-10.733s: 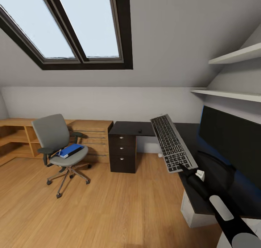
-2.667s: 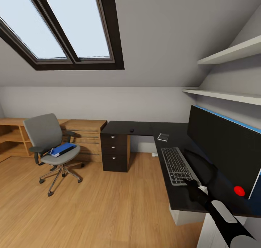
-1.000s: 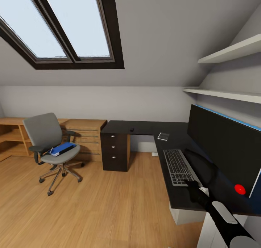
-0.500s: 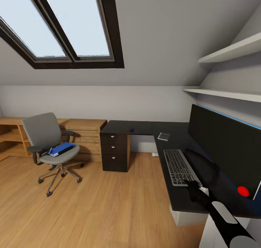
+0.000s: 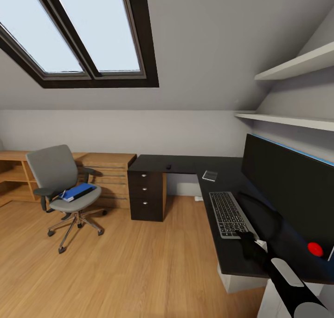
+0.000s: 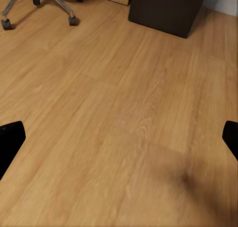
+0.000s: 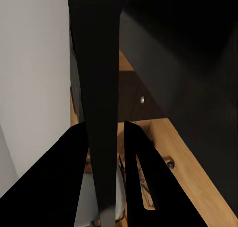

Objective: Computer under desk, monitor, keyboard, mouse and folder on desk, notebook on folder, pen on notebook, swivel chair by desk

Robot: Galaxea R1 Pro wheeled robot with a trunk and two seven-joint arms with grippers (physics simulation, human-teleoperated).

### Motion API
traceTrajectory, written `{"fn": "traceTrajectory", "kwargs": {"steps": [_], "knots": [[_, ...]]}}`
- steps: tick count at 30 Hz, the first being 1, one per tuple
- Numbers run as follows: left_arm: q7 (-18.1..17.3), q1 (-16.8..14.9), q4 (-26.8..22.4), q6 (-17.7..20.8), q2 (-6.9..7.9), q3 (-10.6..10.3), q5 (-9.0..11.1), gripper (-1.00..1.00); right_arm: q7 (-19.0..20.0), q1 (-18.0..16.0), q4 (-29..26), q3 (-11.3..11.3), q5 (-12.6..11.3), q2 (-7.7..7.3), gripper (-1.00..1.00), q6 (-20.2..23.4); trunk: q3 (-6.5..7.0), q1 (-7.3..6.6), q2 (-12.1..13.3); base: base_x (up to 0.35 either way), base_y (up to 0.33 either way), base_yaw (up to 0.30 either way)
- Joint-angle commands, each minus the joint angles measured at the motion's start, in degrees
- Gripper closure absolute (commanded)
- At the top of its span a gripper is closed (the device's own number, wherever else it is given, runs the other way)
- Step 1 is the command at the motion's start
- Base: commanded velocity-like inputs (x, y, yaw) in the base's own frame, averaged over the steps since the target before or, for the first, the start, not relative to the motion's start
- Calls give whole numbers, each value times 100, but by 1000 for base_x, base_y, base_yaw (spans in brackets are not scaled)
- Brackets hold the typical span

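Your right arm reaches forward from the lower right over the near end of the table (image 5: 222,255), forearm slanting up toward the keyboard (image 5: 228,213), and the right hand (image 5: 247,237) sits at the keyboard's near corner. In the right wrist view the dark fingers (image 7: 139,187) pinch a thin dark slab seen edge-on, so it is clamped on the keyboard, which lies flat on the table along its front edge, just in front of the monitor (image 5: 290,188). Your left hand (image 6: 119,137) hangs over the wooden floor (image 6: 124,113) with its fingertips spread wide at the frame's sides, holding nothing. The notebook (image 5: 209,175) lies near the table's inner corner. The folder (image 5: 78,191) rests on the swivel chair (image 5: 62,185), well apart from the table.
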Motion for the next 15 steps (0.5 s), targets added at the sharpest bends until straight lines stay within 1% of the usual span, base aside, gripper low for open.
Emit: {"fn": "traceTrajectory", "kwargs": {"steps": [1, 10, 13, 15], "knots": [[-22, -4, 4, -15, -1, -12, 40, -100, 9, -4, 3, -21, -17, 2, 100, 36, -7, 1, -4, 85, 0, 0], [-6, -4, -2, -15, -9, -15, 40, -100, 9, -4, 3, -21, -15, 2, 100, 36, -7, 1, -4, 17, 0, 0], [-4, -4, -3, -15, -9, -15, 40, -100, 9, -4, 3, -21, -14, 2, 100, 36, -61, 67, -124, 0, 0, 0], [-4, -4, -2, -15, -10, -15, 40, -100, 9, -4, 3, -21, -13, 2, 100, 36, -61, 67, -124, 0, 0, 0]]}}
